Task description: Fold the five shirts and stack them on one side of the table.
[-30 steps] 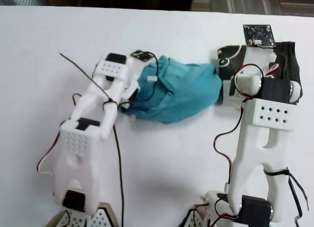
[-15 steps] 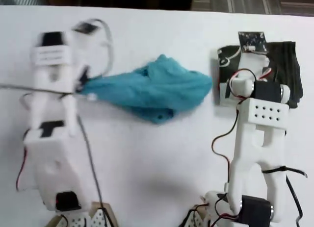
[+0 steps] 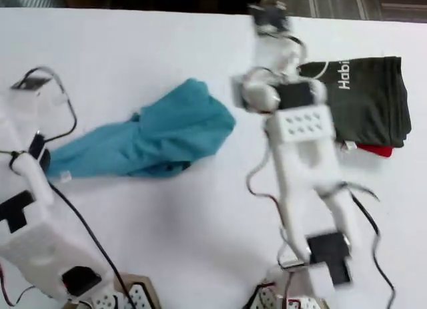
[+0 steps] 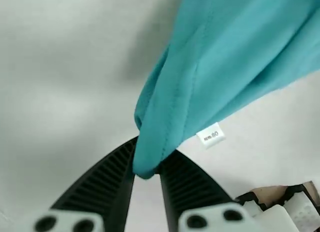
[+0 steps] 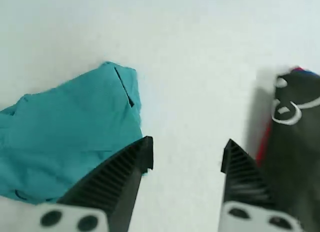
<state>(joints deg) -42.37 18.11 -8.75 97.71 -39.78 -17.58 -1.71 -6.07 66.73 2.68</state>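
A teal shirt [image 3: 150, 139] lies stretched out in a long bunch across the left half of the white table [image 3: 200, 215]. My left gripper [image 3: 42, 163] is at its left end, shut on a fold of the hem [image 4: 150, 142] beside a small white label [image 4: 210, 136]. A folded black shirt [image 3: 367, 99] lies at the back right on top of a red one [image 3: 375, 150]. My right gripper [image 5: 187, 152] hangs open and holds nothing, above bare table between the teal shirt [image 5: 65, 137] and the black shirt [image 5: 292, 137]. In the high view it is blurred [image 3: 267, 55].
Both arm bases stand at the table's front edge, at the left [image 3: 73, 275] and the right [image 3: 320, 269]. Loose cables trail from both arms. The table's far edge meets a dark floor behind.
My left gripper has pulled the teal shirt leftward and toward the front, drawing it out long. The right arm has swung left, off the black stack, to the gap beside the teal shirt.
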